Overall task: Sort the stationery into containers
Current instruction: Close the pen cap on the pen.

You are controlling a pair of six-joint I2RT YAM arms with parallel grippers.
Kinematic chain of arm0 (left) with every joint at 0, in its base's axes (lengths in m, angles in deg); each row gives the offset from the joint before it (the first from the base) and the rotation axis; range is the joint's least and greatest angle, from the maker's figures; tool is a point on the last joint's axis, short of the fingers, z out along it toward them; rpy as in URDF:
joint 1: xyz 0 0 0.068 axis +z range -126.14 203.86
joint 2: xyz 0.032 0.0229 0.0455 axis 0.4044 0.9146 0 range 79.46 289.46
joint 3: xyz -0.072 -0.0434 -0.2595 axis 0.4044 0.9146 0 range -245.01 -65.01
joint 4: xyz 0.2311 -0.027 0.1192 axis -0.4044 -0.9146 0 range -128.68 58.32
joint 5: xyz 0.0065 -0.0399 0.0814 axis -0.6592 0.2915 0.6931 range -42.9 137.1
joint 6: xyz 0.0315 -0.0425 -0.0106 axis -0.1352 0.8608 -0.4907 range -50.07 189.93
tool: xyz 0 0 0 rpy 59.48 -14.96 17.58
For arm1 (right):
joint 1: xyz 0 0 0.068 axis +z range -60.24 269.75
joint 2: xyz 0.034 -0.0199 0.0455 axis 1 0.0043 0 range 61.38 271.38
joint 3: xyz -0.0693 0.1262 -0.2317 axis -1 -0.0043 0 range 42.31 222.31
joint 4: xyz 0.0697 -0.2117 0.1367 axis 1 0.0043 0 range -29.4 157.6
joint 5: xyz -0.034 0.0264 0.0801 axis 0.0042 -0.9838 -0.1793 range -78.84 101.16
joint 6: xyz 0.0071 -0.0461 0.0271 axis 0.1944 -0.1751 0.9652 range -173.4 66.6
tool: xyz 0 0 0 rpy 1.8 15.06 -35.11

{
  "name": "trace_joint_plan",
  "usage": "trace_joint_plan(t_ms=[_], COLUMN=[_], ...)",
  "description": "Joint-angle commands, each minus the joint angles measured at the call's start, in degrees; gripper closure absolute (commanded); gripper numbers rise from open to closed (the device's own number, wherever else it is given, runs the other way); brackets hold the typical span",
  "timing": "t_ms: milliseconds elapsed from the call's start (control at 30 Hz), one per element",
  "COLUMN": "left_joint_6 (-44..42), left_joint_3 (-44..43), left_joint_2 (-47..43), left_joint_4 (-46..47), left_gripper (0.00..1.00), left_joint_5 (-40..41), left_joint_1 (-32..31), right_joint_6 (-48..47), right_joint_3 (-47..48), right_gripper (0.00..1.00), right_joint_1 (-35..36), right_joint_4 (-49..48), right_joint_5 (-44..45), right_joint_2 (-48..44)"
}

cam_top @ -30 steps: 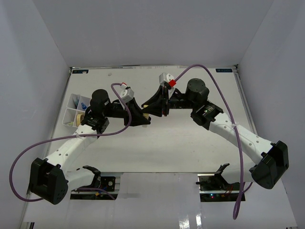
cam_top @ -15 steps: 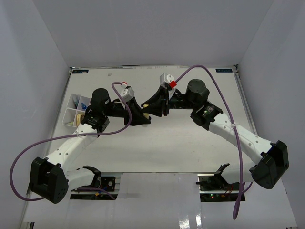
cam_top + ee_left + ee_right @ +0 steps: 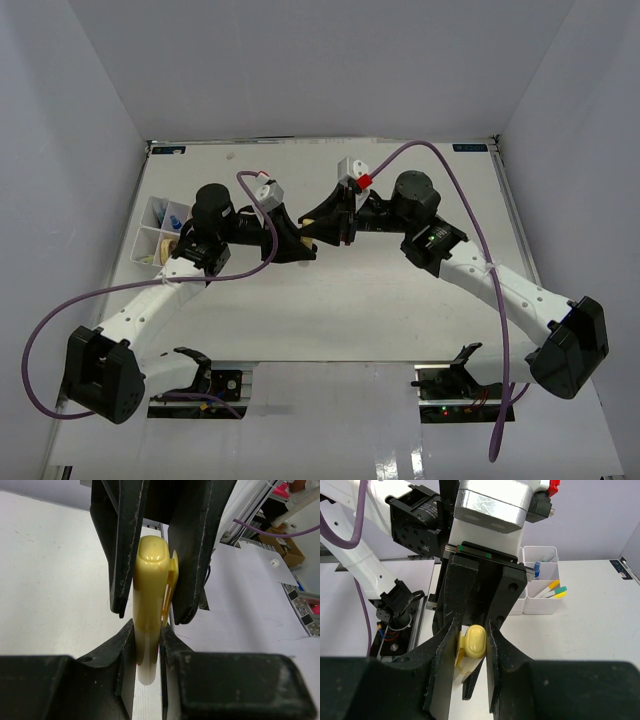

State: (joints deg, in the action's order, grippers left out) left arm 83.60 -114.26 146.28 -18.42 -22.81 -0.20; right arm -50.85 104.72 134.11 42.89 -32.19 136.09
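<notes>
The marker (image 3: 150,580) is off the tabletop (image 3: 330,300), well to the right of the tray (image 3: 540,605), and pinched from both ends. The right hand (image 3: 471,635) is narrowed on its yellow cap, and the left hand (image 3: 146,628) is narrowed on the paler barrel, so the two hands meet nose to nose. Whether this is a handover or a pull on the cap I cannot tell. Farther off, the tray already holds some of the stationery. Pens (image 3: 552,587) with yellow, teal and blue caps lean in its compartments, and the top view shows a blue piece and something tan in others. As I judge it the sorting is well along, and the marker is the one piece I can see outside the tray, not yet brought to a compartment. Against the earlier frame almost nothing differs. Both hands grip the marker at the same spot right of the tray, and the arms have shifted only slightly.
</notes>
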Motion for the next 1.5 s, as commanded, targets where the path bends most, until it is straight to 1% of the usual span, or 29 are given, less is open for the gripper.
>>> trace_joint_plan(t_ms=[0, 367, 700, 800, 933, 1033, 1100, 1333, 1433, 1467], left_joint_6=[4.7, 6.4, 6.5, 5.2, 0.0, -3.2, -4.3, -5.4, -5.7, -5.7], left_joint_3=[-11.0, -11.5, -11.6, -9.7, -6.5, -2.7, 0.3, 5.5, 6.0, 6.2], left_joint_2=[-3.3, -3.6, -4.3, -4.5, -5.8, -7.8, -9.0, -10.6, -10.7, -10.8], left_joint_4=[17.2, 20.0, 20.1, 18.6, 11.2, 8.6, 8.3, 8.2, 8.3, 8.4], left_gripper=[1.0, 1.0, 1.0, 1.0, 1.0, 1.0, 1.0, 1.0, 1.0, 1.0], left_joint_5=[7.0, 5.9, 3.9, 2.5, 0.2, -0.4, 0.0, 1.4, 2.4, 2.5], left_joint_1=[1.9, 2.0, 2.0, 2.0, 2.0, 1.9, 1.8, 1.5, 1.4, 1.4], right_joint_6=[-2.3, -2.3, -2.3, -2.2, -2.3, -2.3, -2.3, -2.3, -2.2, -2.3], right_joint_3=[-9.1, -9.7, -9.3, -8.0, -5.1, -2.9, -1.4, 1.8, 2.5, 2.6], right_gripper=[0.92, 0.92, 0.92, 0.92, 0.92, 0.92, 0.92, 0.92, 0.88, 0.83], right_joint_1=[4.3, 5.0, 5.2, 5.2, 5.1, 5.0, 4.9, 4.9, 4.8, 4.9], right_joint_4=[25.5, 25.1, 25.9, 26.2, 26.8, 26.9, 26.9, 26.9, 27.0, 27.0], right_joint_5=[-9.8, -10.3, -10.3, -10.0, -8.7, -8.2, -8.1, -8.1, -8.1, -8.1], right_joint_2=[5.1, 7.3, 9.2, 8.8, 8.2, 8.0, 8.1, 8.4, 8.6, 8.6])
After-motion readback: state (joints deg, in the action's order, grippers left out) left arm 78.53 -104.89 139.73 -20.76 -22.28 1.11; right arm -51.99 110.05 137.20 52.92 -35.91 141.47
